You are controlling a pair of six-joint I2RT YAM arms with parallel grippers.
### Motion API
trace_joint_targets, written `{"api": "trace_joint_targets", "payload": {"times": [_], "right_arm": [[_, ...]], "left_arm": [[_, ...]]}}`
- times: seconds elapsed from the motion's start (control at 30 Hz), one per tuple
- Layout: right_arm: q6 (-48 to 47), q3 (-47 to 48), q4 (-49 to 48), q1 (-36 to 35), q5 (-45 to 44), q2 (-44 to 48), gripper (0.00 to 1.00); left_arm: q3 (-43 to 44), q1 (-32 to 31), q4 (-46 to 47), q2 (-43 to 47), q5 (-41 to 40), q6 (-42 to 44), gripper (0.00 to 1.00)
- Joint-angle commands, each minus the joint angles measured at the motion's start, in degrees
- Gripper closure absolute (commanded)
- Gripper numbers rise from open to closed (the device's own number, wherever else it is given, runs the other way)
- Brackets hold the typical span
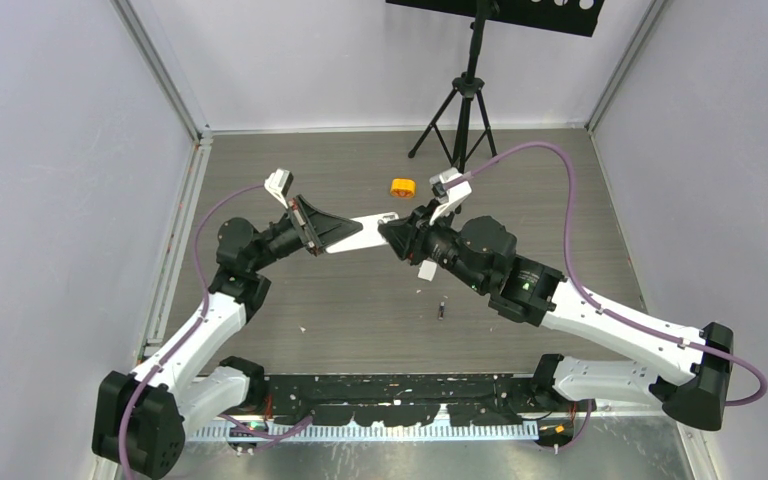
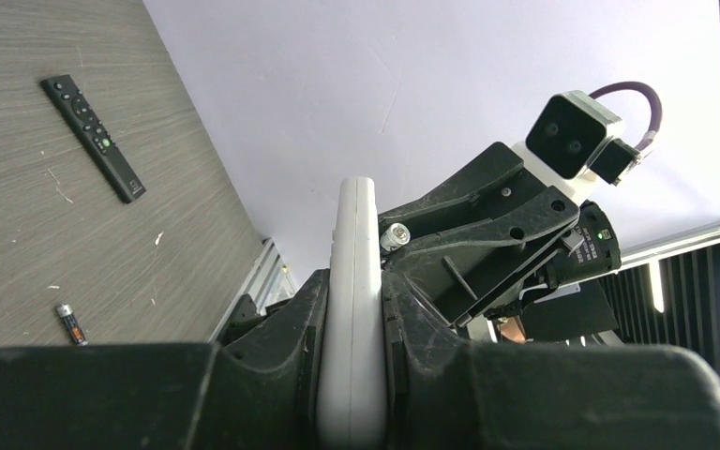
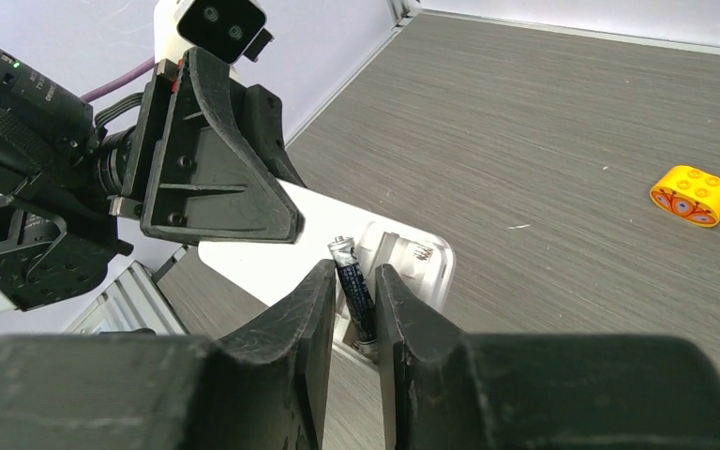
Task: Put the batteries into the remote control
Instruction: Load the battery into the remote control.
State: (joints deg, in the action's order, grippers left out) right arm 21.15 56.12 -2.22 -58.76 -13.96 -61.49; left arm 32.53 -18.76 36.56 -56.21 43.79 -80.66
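Two claws of mine meet above the middle of the surface [image 1: 290, 300]. My left claw [image 2: 354, 292] is clamped tight on the white remote control [image 2: 354, 225]. It holds the remote edge-on between its fingers, raised off the surface, with the far end pointing at my right claw [image 3: 356, 281].

That far end carries the battery compartment [image 3: 422, 258], uncovered, with its hollow facing my right wrist camera. One dark battery [image 3: 347, 258] stands tilted in it, lower end down in the near slot and silver cap sticking up and out. It sits between my right claw's fingers [image 3: 309, 309], which flank it closely on both sides. Whether they pinch it or stand just clear of it I cannot tell. A spring contact [image 3: 420, 251] shows in the slot beside it.

A second battery [image 1: 442, 311] lies loose on the surface near my right arm, well apart from the white remote. A small white piece [image 1: 426, 270] lies on the surface close under my right claw. A black remote [image 2: 92, 138] lies flat, buttons up, and an orange block [image 3: 695, 195] sits off on its own.
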Motion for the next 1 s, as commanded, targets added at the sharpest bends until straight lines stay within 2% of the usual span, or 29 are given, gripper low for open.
{"api": "trace_joint_targets", "payload": {"times": [0.0,0.17,0.33,0.47,0.77,0.97], "right_arm": [[-0.05,1.23,0.29,-0.3,-0.69,-0.38,0.72],[1.35,2.36,1.12,-0.3,-3.77,0.01,0.72],[1.93,1.8,-0.14,-0.3,-7.34,0.15,0.85],[2.39,0.01,-3.46,-0.3,-8.97,0.4,0.89],[2.21,-0.39,-5.86,-0.32,-10.14,-0.69,0.89],[3.02,-0.49,-6.48,-0.34,-9.76,-1.45,0.84]], "left_arm": [[2.07,-0.13,6.37,0.54,0.42,-1.97,1.0],[1.8,-0.13,6.49,0.33,0.35,-1.87,1.0],[1.6,-0.13,6.66,0.47,0.26,-2.04,1.0],[1.74,-0.13,7.24,0.49,0.14,-3.38,1.0],[1.33,-0.13,9.91,0.82,-2.39,-11.3,1.0],[0.47,-0.13,10.38,1.4,-4.34,-14.14,1.0]]}}
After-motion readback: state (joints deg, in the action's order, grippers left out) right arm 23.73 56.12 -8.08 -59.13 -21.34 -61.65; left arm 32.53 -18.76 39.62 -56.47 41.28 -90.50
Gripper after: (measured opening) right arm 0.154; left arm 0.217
